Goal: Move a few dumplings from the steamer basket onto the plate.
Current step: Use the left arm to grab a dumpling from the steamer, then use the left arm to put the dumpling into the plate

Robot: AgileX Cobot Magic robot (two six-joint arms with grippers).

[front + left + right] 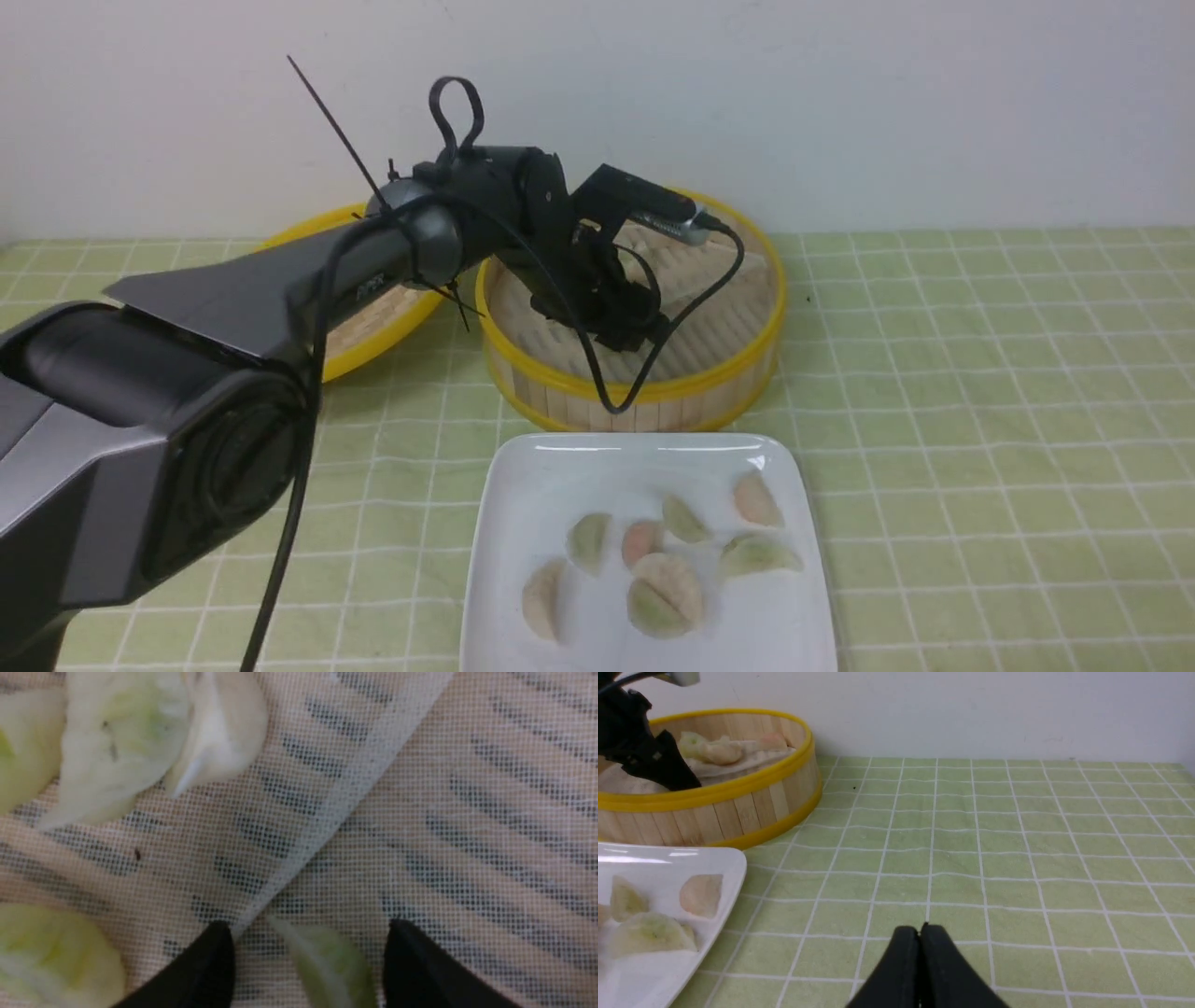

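Note:
The steamer basket [644,387] stands behind the plate [523,485]. My left gripper [624,327] reaches down inside the basket. In the left wrist view it [308,933] is open just over the white liner [420,812], and a pale green dumpling [331,966] lies between the fingers with a gap on each side. More dumplings [121,742] lie further along the liner. Several dumplings [665,593] lie on the plate. My right gripper [920,931] is shut and empty above the tablecloth, right of the plate [668,858].
A shallow yellow-rimmed lid [373,327] lies left of the basket, partly behind my left arm. A green checked cloth [980,392] covers the table. A white wall [840,93] stands close behind the basket. The right wrist view shows the basket [738,802] with dumplings [714,749] inside.

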